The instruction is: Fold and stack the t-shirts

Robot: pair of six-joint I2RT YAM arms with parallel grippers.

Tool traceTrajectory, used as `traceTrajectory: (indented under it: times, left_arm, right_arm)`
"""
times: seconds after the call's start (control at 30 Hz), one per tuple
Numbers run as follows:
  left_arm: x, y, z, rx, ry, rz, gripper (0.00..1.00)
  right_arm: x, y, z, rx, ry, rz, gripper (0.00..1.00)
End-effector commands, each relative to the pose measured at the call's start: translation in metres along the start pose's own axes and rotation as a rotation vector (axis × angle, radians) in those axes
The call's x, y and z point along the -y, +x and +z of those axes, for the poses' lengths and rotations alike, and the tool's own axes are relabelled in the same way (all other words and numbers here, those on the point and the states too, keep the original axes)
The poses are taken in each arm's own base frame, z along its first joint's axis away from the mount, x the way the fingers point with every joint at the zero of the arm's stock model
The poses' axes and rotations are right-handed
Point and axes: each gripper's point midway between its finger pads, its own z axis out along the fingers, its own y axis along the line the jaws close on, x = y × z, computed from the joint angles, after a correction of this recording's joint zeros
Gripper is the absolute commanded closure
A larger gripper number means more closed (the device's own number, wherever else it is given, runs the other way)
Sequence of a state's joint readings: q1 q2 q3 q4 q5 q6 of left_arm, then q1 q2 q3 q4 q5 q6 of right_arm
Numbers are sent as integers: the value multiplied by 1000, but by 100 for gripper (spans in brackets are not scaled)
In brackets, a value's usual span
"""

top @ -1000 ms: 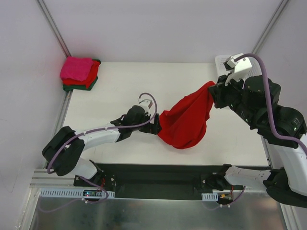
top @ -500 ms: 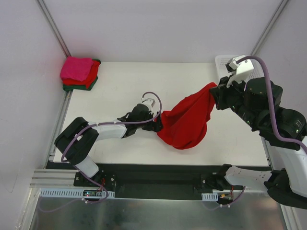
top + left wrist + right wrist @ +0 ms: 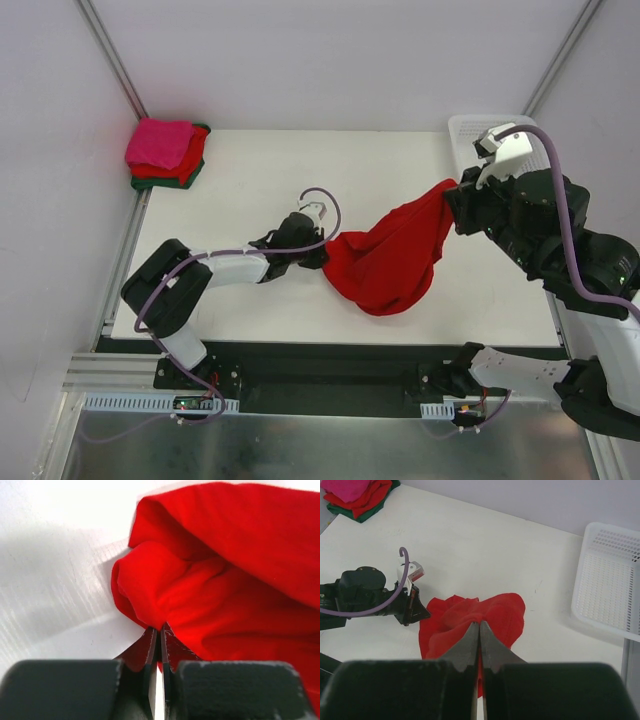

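The left jaws were pressed together on a bunched fold at the left edge of the red shirt (image 3: 225, 580), low at the table (image 3: 250, 170). In the left wrist view the cloth swelled out just past their tips into a rounded lump, with a broader fold lying over it behind. The right jaws were closed too, pinching the shirt's far-right corner and holding it up off the table, so the cloth hung from them and sloped down leftward to the other pinch. Between the two grips the shirt ran in a loose, crumpled band, its bulk sagging toward the near side and resting on the table about the middle.

The left arm (image 3: 225, 268) lay stretched low across the table from its base, a purple cable (image 3: 325, 200) looping above its wrist. The right arm (image 3: 540, 225) stood raised over the right side. Just behind it, at the far-right corner, sat a white basket (image 3: 610, 580), apart from the shirt. Well away, at the far-left corner, lay the stack (image 3: 165, 152) of folded shirts: pink on top, red beneath, dark green at the bottom.
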State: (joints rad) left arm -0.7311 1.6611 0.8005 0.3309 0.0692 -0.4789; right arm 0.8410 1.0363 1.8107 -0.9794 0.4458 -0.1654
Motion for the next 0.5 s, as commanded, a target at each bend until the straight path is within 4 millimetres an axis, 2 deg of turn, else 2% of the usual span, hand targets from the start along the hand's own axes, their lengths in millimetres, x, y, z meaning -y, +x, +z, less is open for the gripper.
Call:
traceTrajectory:
  times: [0.0,0.1,0.13,0.2,0.27,0.3,0.33,0.37,0.47]
  left_arm:
    - [2,-29,-20,64,-23,21,100]
    - [5,-43,-41,104,-32,54,100]
    - [5,-60,-56,160,-49,59,100]
    - [3,-68,-71,182,-67,72,100]
    - [4,-92,-96,251,-71,73,100]
    - [0,-92,-105,241,-90,77,100]
    - [5,-110,-121,289,-84,80,100]
    - [2,-119,-129,311,-92,78,100]
    - [0,-136,-160,349,-116,106,100]
  right_arm:
    - [11,-10,-3,56,51,26,99]
    - [17,-7,-4,60,82,24,99]
    - [19,-7,-4,64,91,24,98]
    - [23,-8,-6,77,105,24,99]
    - [25,-6,-6,77,121,17,99]
    - [27,-6,-6,78,128,14,99]
    - [28,-5,-7,76,133,11,99]
    - [29,-5,-7,78,141,12,99]
    - [34,-5,-9,91,157,14,99]
